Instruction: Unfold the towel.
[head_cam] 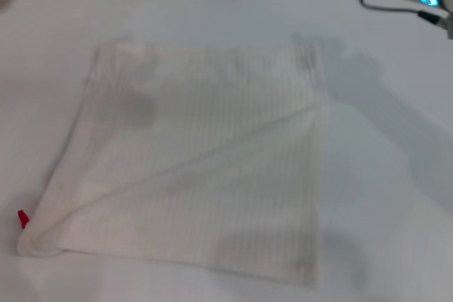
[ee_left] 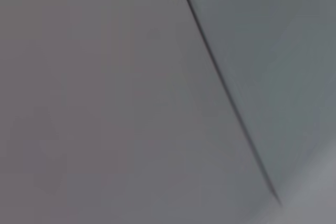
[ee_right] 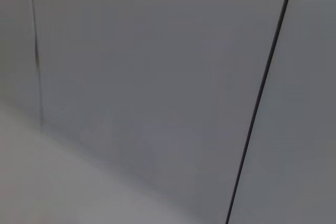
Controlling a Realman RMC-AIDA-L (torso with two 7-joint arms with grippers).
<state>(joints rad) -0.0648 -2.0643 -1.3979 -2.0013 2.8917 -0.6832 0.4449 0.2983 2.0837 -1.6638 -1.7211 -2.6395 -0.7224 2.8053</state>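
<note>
Towel (head_cam: 205,167) is spread flat on the table (head_cam: 396,196); a diagonal crease could be mistaken for a fold. Finger states cannot be told.

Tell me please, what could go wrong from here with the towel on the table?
1. The towel lies spread, but its corner beside the red tag looks bunched; it may remain rolled under.
2. A diagonal crease crosses the cloth, so it may not lie fully flat.
3. Neither hand is in view near the cloth, so any new grasp would start from far off.
</note>
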